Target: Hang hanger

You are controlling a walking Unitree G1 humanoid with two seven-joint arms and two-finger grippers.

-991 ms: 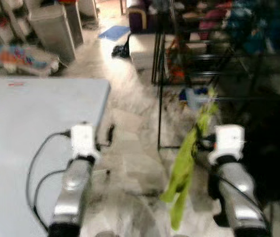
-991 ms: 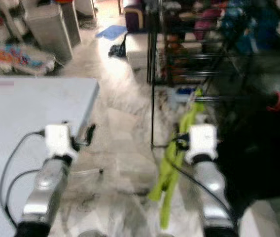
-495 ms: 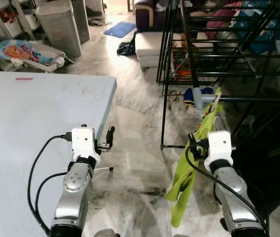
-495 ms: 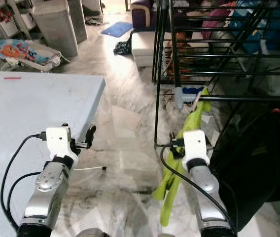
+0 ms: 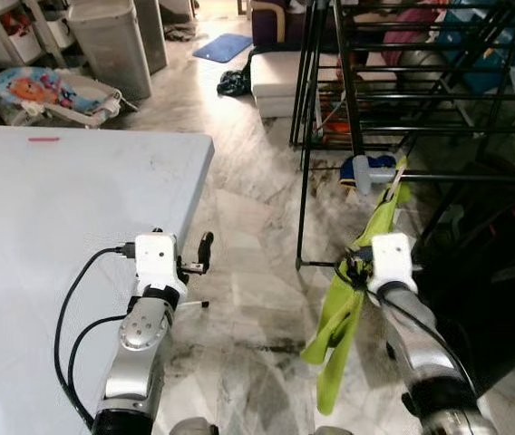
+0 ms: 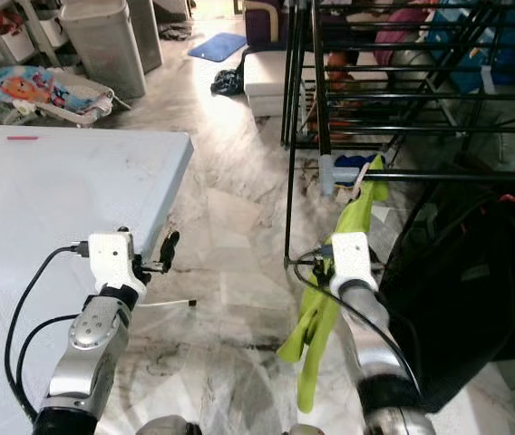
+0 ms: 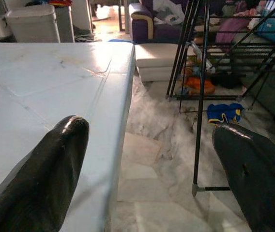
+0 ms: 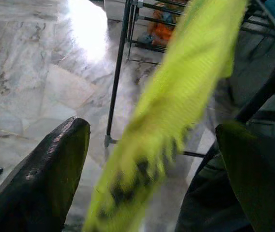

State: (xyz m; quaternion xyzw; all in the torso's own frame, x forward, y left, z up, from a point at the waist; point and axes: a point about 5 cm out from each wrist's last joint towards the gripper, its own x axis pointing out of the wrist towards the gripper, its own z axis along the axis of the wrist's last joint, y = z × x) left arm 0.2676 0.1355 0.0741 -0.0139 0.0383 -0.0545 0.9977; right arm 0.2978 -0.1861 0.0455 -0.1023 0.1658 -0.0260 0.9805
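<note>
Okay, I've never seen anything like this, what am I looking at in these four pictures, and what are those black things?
This is a humanoid robot seen through its own cameras. The two wide pictures come from the two eyes in its head, looking down at its silver left arm and right arm. The two close pictures come from cameras on its wrists, and the black shapes are the fingers of its jaws. The left arm hovers by the edge of a pale table, its jaws open and holding nothing. The right arm reaches to a green garment that hangs at the rail of a black drying rack. The cloth passes between the right arm's open jaws. The hanger at its top is too small to make out clearly.
</note>
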